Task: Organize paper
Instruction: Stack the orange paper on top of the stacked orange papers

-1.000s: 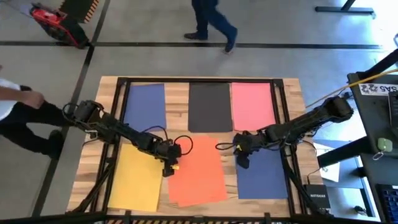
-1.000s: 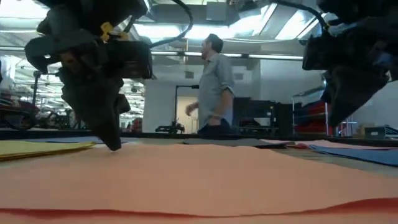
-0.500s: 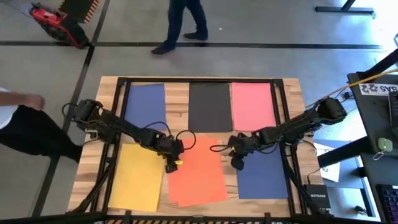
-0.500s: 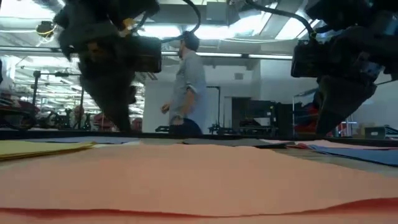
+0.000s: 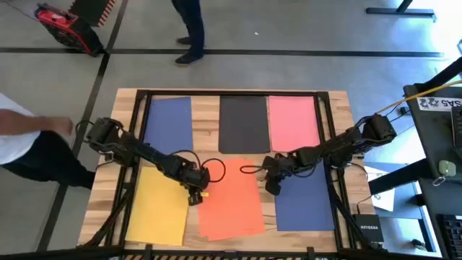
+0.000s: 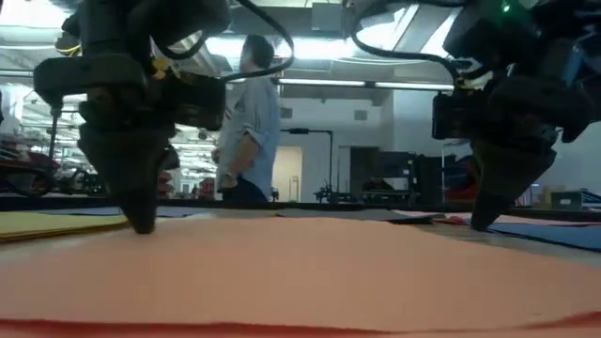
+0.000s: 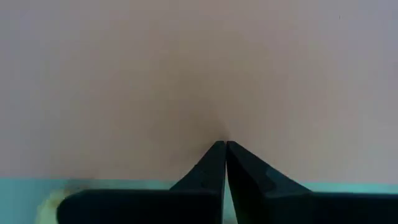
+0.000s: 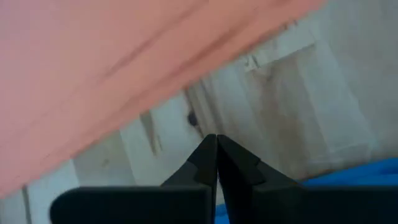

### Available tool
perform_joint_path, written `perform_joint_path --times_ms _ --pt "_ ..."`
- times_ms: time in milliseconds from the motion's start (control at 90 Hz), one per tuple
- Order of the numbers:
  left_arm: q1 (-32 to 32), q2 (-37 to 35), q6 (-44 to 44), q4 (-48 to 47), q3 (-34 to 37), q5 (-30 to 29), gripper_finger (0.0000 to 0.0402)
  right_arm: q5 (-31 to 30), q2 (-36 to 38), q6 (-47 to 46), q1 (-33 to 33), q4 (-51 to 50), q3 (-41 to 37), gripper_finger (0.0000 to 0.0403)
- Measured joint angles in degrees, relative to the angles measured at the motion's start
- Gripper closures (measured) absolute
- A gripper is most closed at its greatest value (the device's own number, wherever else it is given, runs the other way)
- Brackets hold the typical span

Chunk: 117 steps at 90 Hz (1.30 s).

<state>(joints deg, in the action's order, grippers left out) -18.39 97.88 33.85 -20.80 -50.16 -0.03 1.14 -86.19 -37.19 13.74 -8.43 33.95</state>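
Observation:
Six paper sheets lie flat on the wooden table (image 5: pixel 206 123): blue (image 5: pixel 167 124), black (image 5: pixel 244 124) and pink (image 5: pixel 292 123) in the far row, and yellow (image 5: pixel 157 206), orange (image 5: pixel 229 198) and blue (image 5: pixel 303 202) in the near row. The orange sheet lies slightly askew. My left gripper (image 5: pixel 195 196) is shut, with its tips down on the orange sheet near that sheet's left edge. My right gripper (image 5: pixel 272 189) is shut over the bare wood between the orange sheet and the near blue sheet. My left gripper presses its shut fingertips (image 7: pixel 224 144) down on the orange sheet's top face (image 7: pixel 224 124), close to its left edge, coming from above and slanting. The sheet lies flat on the table. My right gripper's shut fingertips (image 8: pixel 216 138) point down at bare wood (image 8: pixel 249 118) just beside the orange sheet's right edge (image 8: pixel 180 81). I cannot tell whether they touch the wood, and they are off the paper.
A dark frame (image 5: pixel 231 92) runs round the table top. Cables loop from both wrists over the orange sheet's far end (image 5: pixel 216 167). Beyond the far edge a person (image 5: pixel 189 29) walks, and another person (image 5: pixel 29 144) stands at the left. A desk with gear (image 5: pixel 440 130) stands to the right.
My left gripper has lifted off the orange sheet, then come down again a little toward the table's left edge. My right gripper has gone toward the left and down to the wood beside the orange sheet. The walking person has moved leftward.

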Motion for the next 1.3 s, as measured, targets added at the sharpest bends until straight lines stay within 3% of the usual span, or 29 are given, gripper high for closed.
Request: perform_joint_path --times_ms 367,778,1300 --pt "1.71 0.67 -1.33 1.85 -1.06 -0.37 0.0402 1.04 -0.11 0.05 0.02 0.00 0.00 0.0403" --pt "-0.15 0.06 -0.95 -10.96 -5.96 1.32 0.0402 1.41 -0.26 -0.18 0.02 1.10 0.00 0.0403" --pt "-1.03 -0.10 4.82 -2.69 0.02 1.38 0.0402 1.56 -4.26 -1.50 0.11 5.65 0.11 0.0403"
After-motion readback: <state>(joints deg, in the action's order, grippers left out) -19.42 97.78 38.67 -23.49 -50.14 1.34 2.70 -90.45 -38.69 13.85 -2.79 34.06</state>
